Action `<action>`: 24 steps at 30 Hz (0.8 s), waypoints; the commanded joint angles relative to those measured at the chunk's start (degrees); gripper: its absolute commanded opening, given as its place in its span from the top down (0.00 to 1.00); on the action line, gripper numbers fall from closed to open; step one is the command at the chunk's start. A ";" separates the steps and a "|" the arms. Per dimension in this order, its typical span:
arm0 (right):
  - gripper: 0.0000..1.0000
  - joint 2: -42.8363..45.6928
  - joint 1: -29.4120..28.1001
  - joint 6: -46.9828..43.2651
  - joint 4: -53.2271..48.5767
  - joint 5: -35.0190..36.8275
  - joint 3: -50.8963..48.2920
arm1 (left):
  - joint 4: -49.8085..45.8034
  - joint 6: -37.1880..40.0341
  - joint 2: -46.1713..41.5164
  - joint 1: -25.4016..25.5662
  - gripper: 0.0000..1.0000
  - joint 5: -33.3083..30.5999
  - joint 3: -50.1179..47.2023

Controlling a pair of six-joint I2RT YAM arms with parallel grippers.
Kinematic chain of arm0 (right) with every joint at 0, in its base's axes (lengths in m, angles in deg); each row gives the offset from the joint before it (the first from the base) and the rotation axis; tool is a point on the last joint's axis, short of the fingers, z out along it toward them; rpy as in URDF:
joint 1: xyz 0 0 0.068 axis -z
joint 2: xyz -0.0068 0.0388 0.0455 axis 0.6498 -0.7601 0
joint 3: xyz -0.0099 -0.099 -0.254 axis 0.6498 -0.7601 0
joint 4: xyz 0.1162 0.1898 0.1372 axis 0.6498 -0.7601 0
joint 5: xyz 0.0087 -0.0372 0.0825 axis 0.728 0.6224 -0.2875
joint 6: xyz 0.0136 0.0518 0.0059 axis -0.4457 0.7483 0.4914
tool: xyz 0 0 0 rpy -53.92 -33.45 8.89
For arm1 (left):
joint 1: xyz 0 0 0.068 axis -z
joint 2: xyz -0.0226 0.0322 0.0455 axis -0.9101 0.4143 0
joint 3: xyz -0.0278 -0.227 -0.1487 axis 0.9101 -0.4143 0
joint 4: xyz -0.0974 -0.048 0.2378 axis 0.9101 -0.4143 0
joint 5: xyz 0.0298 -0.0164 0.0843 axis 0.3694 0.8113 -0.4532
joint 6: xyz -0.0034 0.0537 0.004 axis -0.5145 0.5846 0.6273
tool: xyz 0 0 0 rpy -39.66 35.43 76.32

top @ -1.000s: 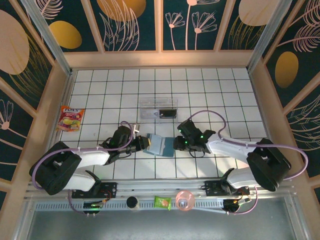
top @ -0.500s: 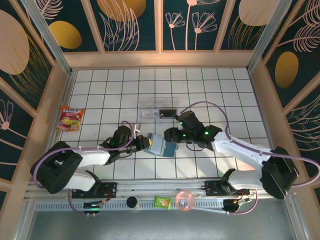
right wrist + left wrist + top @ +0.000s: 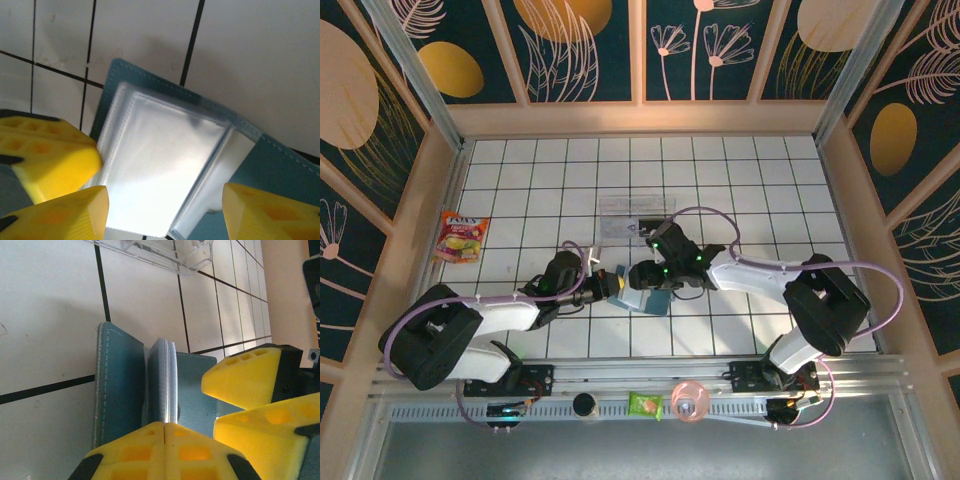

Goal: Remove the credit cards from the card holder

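Note:
The teal card holder [image 3: 642, 293] lies open on the white tiles mid-table. Its flaps [image 3: 117, 385] are spread and a stack of clear, shiny sleeves [image 3: 167, 375] stands up from the fold. My left gripper [image 3: 164, 432] is shut on the near edge of that stack. My right gripper [image 3: 165, 212] hovers open just above the holder [image 3: 280, 160], its jaws either side of the glossy sleeves [image 3: 160, 165]. Its fingers [image 3: 250, 377] stand close beside the stack. The credit cards are hidden; no card face shows among the sleeves.
A clear plastic tray [image 3: 632, 212] sits just behind the holder, its corner close to it [image 3: 165, 252]. A snack packet [image 3: 460, 237] lies at the far left. Small items, a green packet [image 3: 645, 405] and a pink disc [image 3: 690, 400], rest on the front rail.
My right gripper has swung left from beside the holder to over it and has opened wider. The left gripper has closed fully on the sleeve stack and stayed put.

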State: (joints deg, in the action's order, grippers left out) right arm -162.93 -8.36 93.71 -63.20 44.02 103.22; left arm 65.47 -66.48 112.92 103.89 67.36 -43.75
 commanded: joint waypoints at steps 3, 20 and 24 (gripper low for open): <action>0.38 -2.34 0.68 2.06 1.25 -0.37 3.17 | 1.99 -0.85 -0.53 0.15 1.00 1.02 -0.70; 0.39 -9.21 0.65 2.26 -4.37 1.29 7.49 | 2.21 -1.06 -0.95 0.19 1.00 1.00 -1.02; 0.39 -7.65 0.72 2.34 -5.12 3.07 4.67 | 2.24 -1.44 -1.02 0.13 1.00 0.50 -1.41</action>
State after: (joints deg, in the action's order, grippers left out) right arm -171.23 -7.90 95.38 -64.64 44.26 109.56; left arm 66.08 -67.03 112.92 103.89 67.52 -44.42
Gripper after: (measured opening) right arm 0.609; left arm 0.052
